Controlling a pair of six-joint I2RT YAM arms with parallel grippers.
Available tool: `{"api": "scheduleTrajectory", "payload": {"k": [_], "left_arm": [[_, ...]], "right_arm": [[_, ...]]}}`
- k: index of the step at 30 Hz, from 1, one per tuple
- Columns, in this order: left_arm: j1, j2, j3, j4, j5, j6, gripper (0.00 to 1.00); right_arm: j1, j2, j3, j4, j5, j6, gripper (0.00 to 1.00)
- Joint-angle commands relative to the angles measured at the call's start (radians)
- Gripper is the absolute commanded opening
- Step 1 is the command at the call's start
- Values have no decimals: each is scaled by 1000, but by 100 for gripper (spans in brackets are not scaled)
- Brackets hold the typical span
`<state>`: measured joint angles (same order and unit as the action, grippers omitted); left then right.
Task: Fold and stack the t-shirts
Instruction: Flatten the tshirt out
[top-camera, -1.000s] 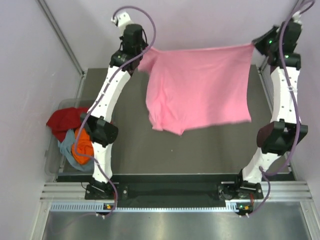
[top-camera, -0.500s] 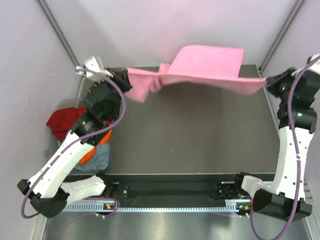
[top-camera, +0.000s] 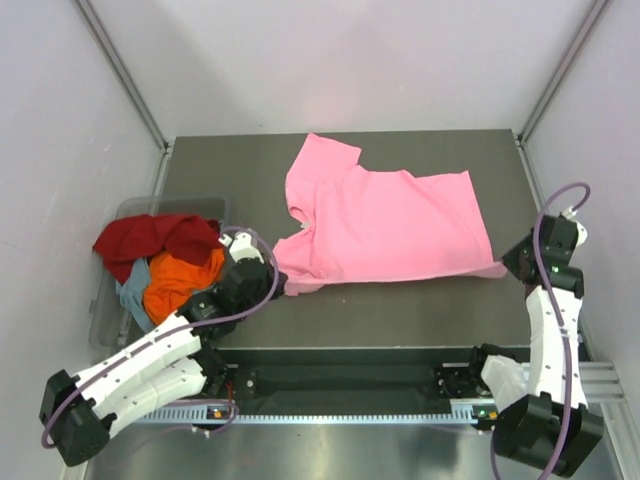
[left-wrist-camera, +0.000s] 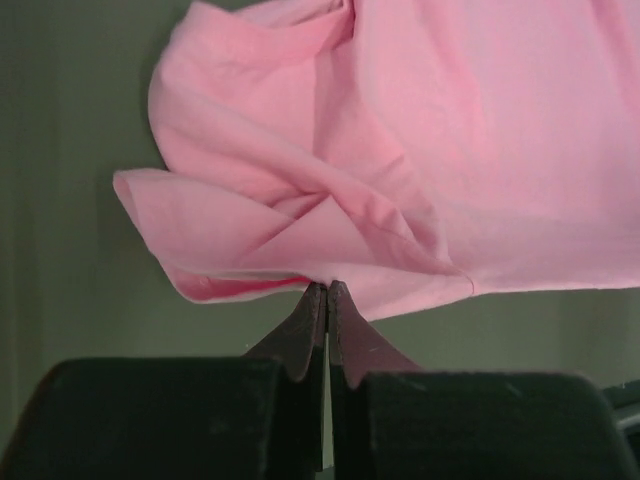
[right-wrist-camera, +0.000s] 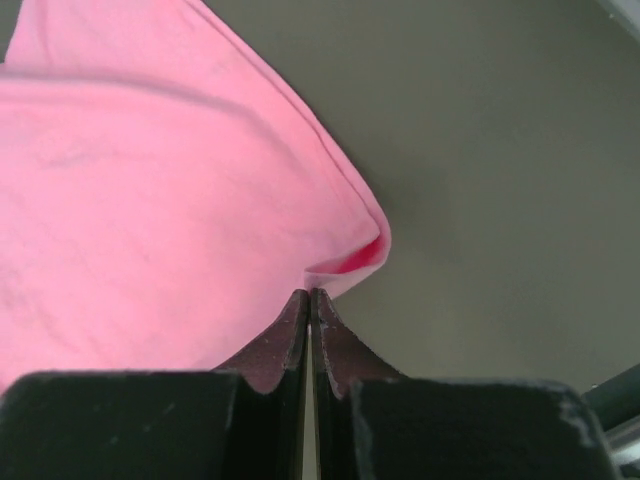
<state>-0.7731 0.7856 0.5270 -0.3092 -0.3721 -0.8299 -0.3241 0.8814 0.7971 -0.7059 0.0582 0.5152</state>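
Note:
The bright pink t-shirt (top-camera: 390, 225) lies spread on the dark table, one sleeve toward the back, its near-left part bunched in folds. My left gripper (top-camera: 278, 285) is shut on the shirt's near-left edge; in the left wrist view the gripper (left-wrist-camera: 327, 288) pinches the crumpled pink cloth (left-wrist-camera: 400, 150). My right gripper (top-camera: 508, 266) is shut on the near-right corner; the right wrist view shows the gripper (right-wrist-camera: 310, 292) clamped on the folded hem of the shirt (right-wrist-camera: 150, 200). Dark red (top-camera: 150, 238), orange (top-camera: 182, 280) and grey-blue (top-camera: 132, 296) t-shirts lie heaped at the left.
The heaped shirts sit in a clear plastic bin (top-camera: 108, 335) on the table's left end. Lilac walls close in the back and both sides. The metal rail (top-camera: 340, 380) with the arm bases runs along the near edge.
The pink shirt, held stretched in the air between both grippers a second ago, swung out over the far side and now lies on the table. Both arms have come down and back toward the near edge.

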Motion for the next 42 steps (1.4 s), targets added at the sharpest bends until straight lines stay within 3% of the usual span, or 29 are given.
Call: {"api": "scheduleTrajectory", "payload": {"k": [1, 6, 9, 11, 16, 21, 23, 30, 32, 37, 38, 39, 42], "left_arm": [[-5, -20, -33, 99, 100, -54, 0], [-12, 13, -1, 102, 131, 17, 0], [-12, 33, -2, 105, 148, 25, 0], [-14, 46, -5, 119, 157, 17, 0], [-12, 82, 115, 64, 67, 49, 0], [-17, 268, 306, 41, 169, 104, 0], [-40, 300, 283, 64, 229, 72, 0], [-199, 313, 143, 53, 194, -55, 0], [-242, 359, 119, 122, 318, -43, 1], [-269, 377, 223, 4, 381, 9, 35], [-269, 363, 266, -70, 351, 11, 55], [-261, 331, 280, -108, 299, 11, 60], [-185, 270, 318, -235, 259, -21, 60]], "right_arm": [[-10, -56, -39, 91, -12, 75, 0], [-10, -146, -101, 44, 9, 120, 0], [-10, -216, -121, 19, 150, 147, 0], [-12, -229, -113, 45, 164, 138, 0], [-10, -125, 26, 76, 4, 69, 0], [-15, -64, 154, 26, 109, 51, 0], [-18, -73, 153, 13, 124, 49, 0], [-29, -82, 116, 26, 155, 51, 0], [-39, -73, 116, 34, 155, 52, 0], [-50, -68, 123, 45, 112, 71, 0], [-50, -67, 122, 48, 103, 72, 0], [-50, -70, 114, 52, 89, 74, 0], [-50, -79, 96, 60, 72, 77, 0]]}}
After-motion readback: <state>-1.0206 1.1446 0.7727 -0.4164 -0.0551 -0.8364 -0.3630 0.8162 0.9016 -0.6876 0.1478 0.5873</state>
